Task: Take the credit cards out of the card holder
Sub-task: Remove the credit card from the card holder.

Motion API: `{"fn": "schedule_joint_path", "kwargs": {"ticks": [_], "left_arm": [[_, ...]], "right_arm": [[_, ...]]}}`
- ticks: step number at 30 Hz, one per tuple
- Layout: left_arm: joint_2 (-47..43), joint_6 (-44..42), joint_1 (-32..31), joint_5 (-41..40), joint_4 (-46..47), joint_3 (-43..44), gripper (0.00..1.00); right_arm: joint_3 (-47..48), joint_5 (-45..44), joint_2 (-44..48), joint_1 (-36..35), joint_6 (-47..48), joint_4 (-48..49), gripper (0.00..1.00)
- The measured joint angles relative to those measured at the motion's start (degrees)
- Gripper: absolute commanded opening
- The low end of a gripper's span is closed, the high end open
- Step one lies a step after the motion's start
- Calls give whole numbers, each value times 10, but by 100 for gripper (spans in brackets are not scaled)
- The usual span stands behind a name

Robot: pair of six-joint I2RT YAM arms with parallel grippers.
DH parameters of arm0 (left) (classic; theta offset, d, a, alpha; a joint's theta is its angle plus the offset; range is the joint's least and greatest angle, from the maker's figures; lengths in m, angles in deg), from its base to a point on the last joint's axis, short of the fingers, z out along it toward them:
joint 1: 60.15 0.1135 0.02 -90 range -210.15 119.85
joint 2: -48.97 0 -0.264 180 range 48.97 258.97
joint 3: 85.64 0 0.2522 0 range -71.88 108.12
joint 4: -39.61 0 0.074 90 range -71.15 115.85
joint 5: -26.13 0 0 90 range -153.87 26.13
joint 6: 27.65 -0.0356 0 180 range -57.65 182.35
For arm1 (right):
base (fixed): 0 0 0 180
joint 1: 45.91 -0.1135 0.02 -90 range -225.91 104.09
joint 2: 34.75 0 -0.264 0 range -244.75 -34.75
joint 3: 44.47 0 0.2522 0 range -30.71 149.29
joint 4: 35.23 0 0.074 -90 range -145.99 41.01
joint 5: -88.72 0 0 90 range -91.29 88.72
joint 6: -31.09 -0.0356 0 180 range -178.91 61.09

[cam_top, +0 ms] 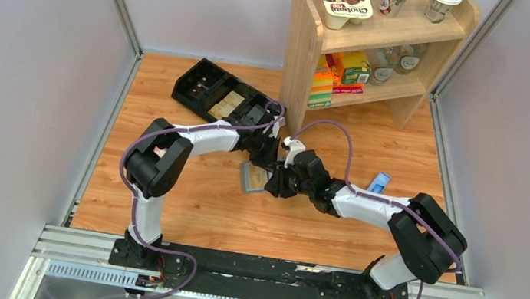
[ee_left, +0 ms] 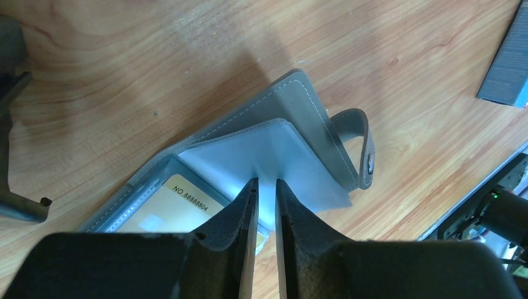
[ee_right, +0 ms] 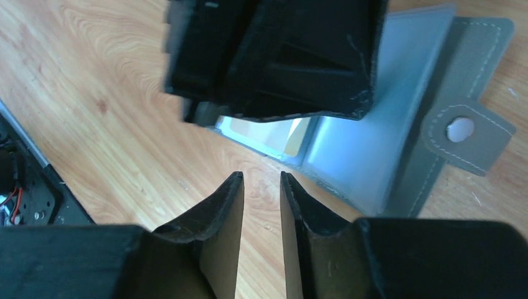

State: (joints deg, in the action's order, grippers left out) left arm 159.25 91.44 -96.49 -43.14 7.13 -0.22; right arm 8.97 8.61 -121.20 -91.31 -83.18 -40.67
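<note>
Step in hand: by the look of it, getting at the first card. The card holder [ee_left: 305,93] is lying open on the desk [cam_top: 222,213], and no card is showing outside it.
Next move: probably calling for one arm to be keeping the clear sleeve [ee_left: 292,156] out of the way while the other is catching the card's free edge and sliding it along the pocket. The card is thin, so the grip needs to be fine.
Right gripper [ee_right: 261,180]: hovering just beside the near edge of the card holder. Its jaws are standing slightly apart, showing only bare desk between them and holding nothing.
Card holder: lying grey cover down, with its strap [ee_left: 358,143] sticking out at one side. The clear sleeve is rising off it like a page.
Inside the card holder: a tan card [ee_left: 180,208] with a printed number is sitting in the pocket beside the lifted sleeve. I cannot tell whether more cards are lying behind it.
Left gripper [ee_left: 266,187]: reaching over the card holder from the far side. Its jaws are nearly together, tips at the sleeve, and I cannot tell whether they are pinching or only pressing it.
Black tray [cam_top: 205,84]: lying beyond the card holder to the left, well apart. Tan pieces are lying in some compartments, too small to name.
Shelf [cam_top: 409,29]: standing beyond the card holder to the right, carrying cups on top and packets and jars below.
</note>
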Motion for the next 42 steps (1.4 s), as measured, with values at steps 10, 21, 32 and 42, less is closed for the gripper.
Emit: {"fn": "schedule_joint_path", "kwargs": {"ticks": [10, 21, 32, 42], "left_arm": [[-15, -3, 1, -45, 1, 1, 36], [-166, -17, 8, -124, 0, -90, 31], [-158, -34, 8, -134, -24, -160, 24], [-144, -46, 8, -142, -24, -160, 23]], "right_arm": [[-20, 5, -58, 71, -58, 63, 33], [-11, 68, -91, 101, -92, 94, 43], [45, 108, -151, 101, -94, 97, 39], [24, 182, -150, 100, -120, 123, 30]]}}
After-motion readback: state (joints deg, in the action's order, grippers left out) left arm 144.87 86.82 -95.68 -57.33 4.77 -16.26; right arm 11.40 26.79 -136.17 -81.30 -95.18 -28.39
